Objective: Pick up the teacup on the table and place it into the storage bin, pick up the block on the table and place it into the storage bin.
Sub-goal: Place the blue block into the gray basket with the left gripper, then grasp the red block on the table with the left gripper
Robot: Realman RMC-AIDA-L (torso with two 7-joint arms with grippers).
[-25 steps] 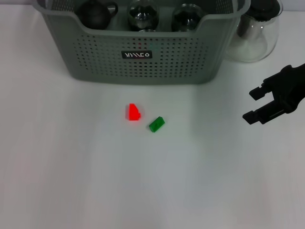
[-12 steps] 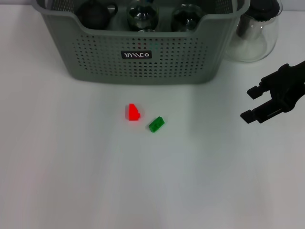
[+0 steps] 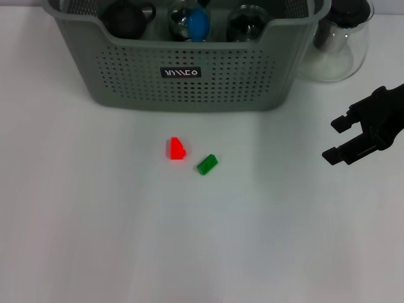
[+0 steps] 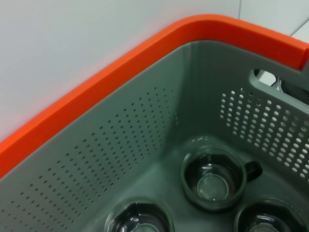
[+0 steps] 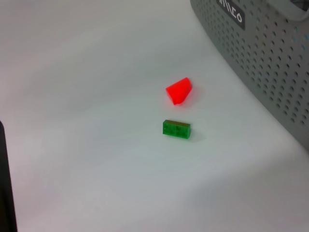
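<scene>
Grey-green storage bin (image 3: 189, 76) sat at the bench's (image 3: 95, 221) far edge holding teacups (image 4: 212, 180), red block (image 3: 177, 149) and green block (image 3: 207, 164) lay on open bench before it, while the right hand (image 3: 337, 139), fingers apart and empty, hovered well off to the right.

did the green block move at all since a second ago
No. The green block sits at the same spot beside the red block, in front of the storage bin. The right gripper is open and well clear of it.

red block (image 5: 179, 90), green block (image 5: 176, 129) just beside it, storage bin (image 5: 270, 63) near
</scene>
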